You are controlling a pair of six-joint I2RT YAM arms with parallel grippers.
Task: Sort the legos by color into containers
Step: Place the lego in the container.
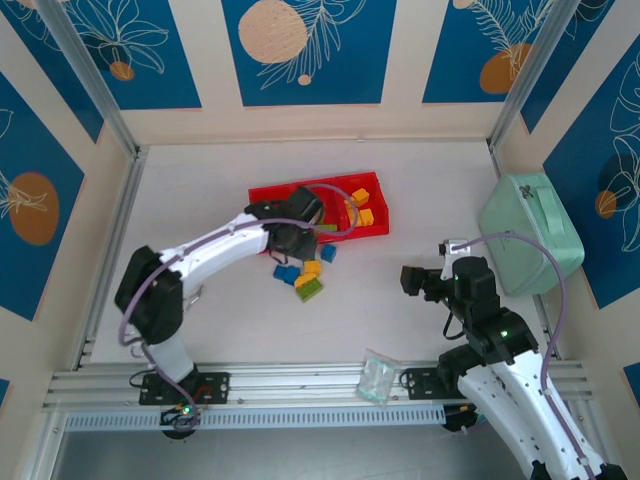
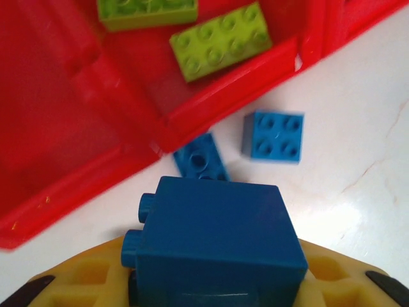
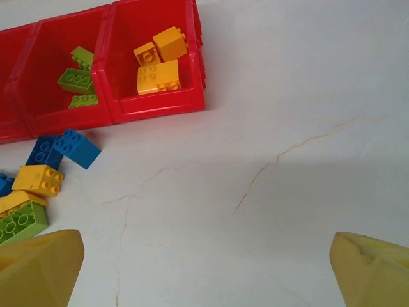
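Pincer on the left arm (image 2: 214, 291) is clamped on a dark blue lego (image 2: 217, 243), whose studs face left in the wrist view, just outside the red tray (image 2: 64, 185). Two blue legos (image 2: 273, 135) lie, one studs-up and one hollow underside up, on the table (image 2: 358, 192) beside the tray wall. The tray's long axis runs left-right. Green legos (image 3: 75, 80) lie in its middle compartment and orange-yellow legos (image 3: 158, 77) in the right one. Right pincer (image 3: 204, 275) gapes open, well apart from the tray.

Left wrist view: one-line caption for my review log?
Left gripper, fingers shut on a dark blue lego, beside the red tray holding two lime legos; two blue legos lie outside.
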